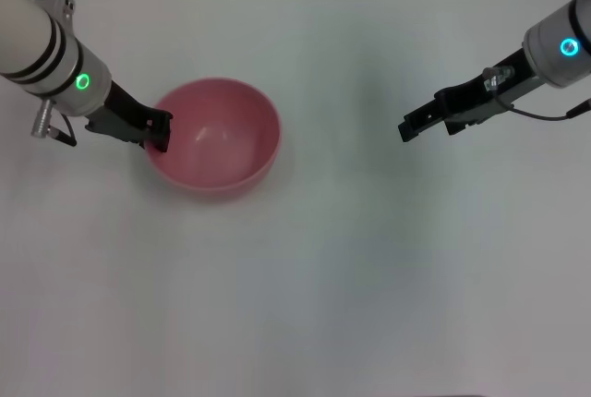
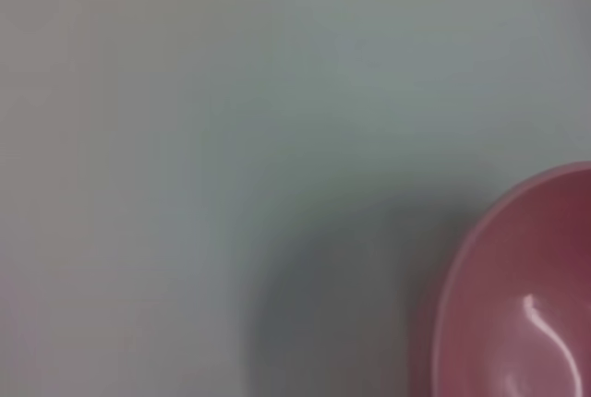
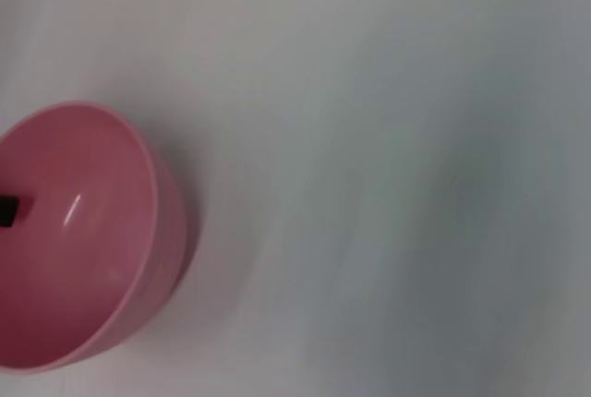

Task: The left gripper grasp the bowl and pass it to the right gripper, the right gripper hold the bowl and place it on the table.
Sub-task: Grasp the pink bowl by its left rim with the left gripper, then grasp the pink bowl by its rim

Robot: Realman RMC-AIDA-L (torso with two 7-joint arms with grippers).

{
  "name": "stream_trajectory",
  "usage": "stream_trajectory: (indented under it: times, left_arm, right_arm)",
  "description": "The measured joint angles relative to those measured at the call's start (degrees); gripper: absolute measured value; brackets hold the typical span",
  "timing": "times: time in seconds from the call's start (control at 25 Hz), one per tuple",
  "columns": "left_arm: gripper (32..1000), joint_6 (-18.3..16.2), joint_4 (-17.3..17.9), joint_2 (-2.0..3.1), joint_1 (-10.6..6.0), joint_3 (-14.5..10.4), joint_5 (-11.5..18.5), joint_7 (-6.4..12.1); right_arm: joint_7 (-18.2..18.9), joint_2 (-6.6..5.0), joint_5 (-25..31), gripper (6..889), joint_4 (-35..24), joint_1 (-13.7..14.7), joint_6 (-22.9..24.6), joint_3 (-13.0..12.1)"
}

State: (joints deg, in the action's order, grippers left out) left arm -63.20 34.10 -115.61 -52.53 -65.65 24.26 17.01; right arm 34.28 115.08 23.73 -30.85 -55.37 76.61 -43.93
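The pink bowl (image 1: 217, 137) sits upright on the white counter (image 1: 323, 277), toward the robot's left side of the work area, its glossy inside facing up and empty. The left gripper (image 1: 157, 134), at the end of the thick white arm with the green glowing ring, is at the bowl's left rim: its black fingertips reach the edge, and in the right wrist view a small black finger tip (image 3: 9, 210) shows just inside the bowl's wall, so one finger seems to be inside the rim and the other outside it. Whether the fingers are already pressed onto the rim or only straddle it cannot be told from these views. The left wrist view shows only a part of the bowl's rim (image 2: 517, 286) and bare counter with a soft shadow beside it. The right gripper (image 1: 408, 128), on the grey-white arm with the cyan ring, is over the counter on the robot's right side, well apart from the bowl and pointing toward it; its slim black fingers look close together, holding nothing.
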Motion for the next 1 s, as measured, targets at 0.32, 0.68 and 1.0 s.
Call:
stream_trajectory:
  times: [0.32, 0.68, 1.0]
  left_arm:
    - [95, 0.0, 0.0, 0.03, 0.07, 0.0, 0.0, 0.13]
    - [54, -0.2, 0.5, 0.03, 0.19, 1.3, 0.0, 0.54]
    - [54, -1.7, 0.7, 1.47, 0.09, 3.6, 3.3, 1.3]
  right_arm:
    - [0.0, 0.02, 0.0, 844, 0.0, 0.0, 0.0, 0.1]
    - [0.0, 0.06, 0.0, 843, 0.0, 0.0, -0.1, 0.1]
    - [0.0, 0.02, 0.1, 843, 0.0, 0.0, -0.2, 0.1]
